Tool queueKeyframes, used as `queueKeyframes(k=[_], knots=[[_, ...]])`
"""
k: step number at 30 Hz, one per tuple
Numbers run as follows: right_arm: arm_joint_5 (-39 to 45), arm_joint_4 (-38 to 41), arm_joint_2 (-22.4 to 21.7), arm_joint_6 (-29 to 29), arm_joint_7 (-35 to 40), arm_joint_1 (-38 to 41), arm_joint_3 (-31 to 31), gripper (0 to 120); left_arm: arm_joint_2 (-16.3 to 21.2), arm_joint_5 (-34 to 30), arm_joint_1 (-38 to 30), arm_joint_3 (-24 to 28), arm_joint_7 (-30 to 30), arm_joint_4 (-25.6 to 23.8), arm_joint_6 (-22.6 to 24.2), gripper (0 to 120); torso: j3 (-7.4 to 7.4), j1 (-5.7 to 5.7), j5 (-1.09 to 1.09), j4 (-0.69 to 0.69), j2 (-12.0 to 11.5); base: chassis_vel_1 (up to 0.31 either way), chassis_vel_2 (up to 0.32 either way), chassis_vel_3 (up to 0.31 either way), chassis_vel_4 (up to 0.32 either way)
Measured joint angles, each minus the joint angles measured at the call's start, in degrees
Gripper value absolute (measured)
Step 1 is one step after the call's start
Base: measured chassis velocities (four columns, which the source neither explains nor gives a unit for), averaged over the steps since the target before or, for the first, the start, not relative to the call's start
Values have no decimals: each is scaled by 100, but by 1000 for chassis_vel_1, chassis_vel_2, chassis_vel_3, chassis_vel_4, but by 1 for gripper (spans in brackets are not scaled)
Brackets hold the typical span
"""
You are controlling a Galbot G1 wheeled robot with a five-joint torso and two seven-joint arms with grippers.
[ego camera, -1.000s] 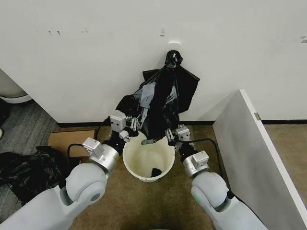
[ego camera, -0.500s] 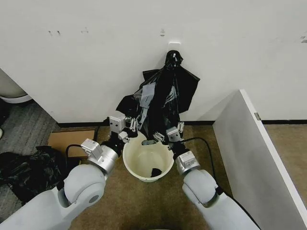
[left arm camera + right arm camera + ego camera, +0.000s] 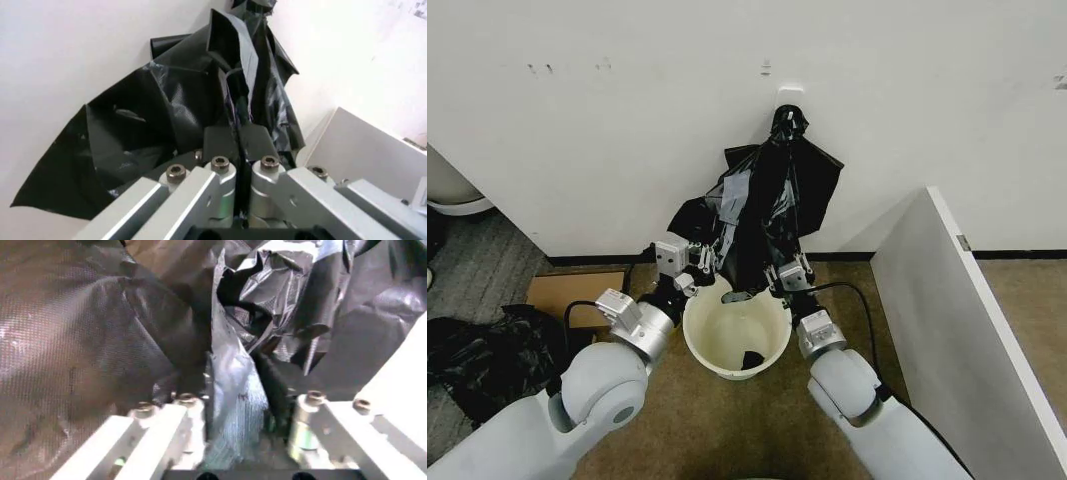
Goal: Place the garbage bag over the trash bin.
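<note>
The garbage bag (image 3: 772, 205) hangs from a knot at a wall hook (image 3: 788, 95), draped down the white wall (image 3: 627, 120) so that its lower edge ends just above the far rim of the trash bin (image 3: 772, 345), which stands upright on the brown floor (image 3: 727, 420) with a small dark scrap at its bottom; the bag is not yet over the bin. The left gripper (image 3: 697, 262) sits at the bin's far left rim, and in the left wrist view its fingers (image 3: 220, 145) are pressed together with a thin pleat of the black film caught between them; the right gripper (image 3: 779, 272) sits at the far right rim, and in the right wrist view a fold of the garbage bag (image 3: 230, 390) stands between its fingers, which look parted around it rather than fully clamped, though the film hides the tips and I would not swear to it. To do this step well, I judge the right side should be firmly clenched on a single layer before any pull; both claws should then draw the mouth apart evenly and down, keeping the film slack enough not to tear at the hook; the opening must pass outside the rolled rim on both sides, and the light bin may tip if one side drags first.
</note>
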Motion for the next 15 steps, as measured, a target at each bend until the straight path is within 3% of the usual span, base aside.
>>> queueKeyframes(k=[5,15], knots=[[409,229,-117,121,0,-129,88,0,118,0,68,-58,0,-84,-9,0,0,0,0,0,0,0,0,0,0],[1312,1269,-554,424,-173,-925,447,0,303,-1,697,-585,17,-511,-44,0,0,0,1,-1,0,0,0,0,0]])
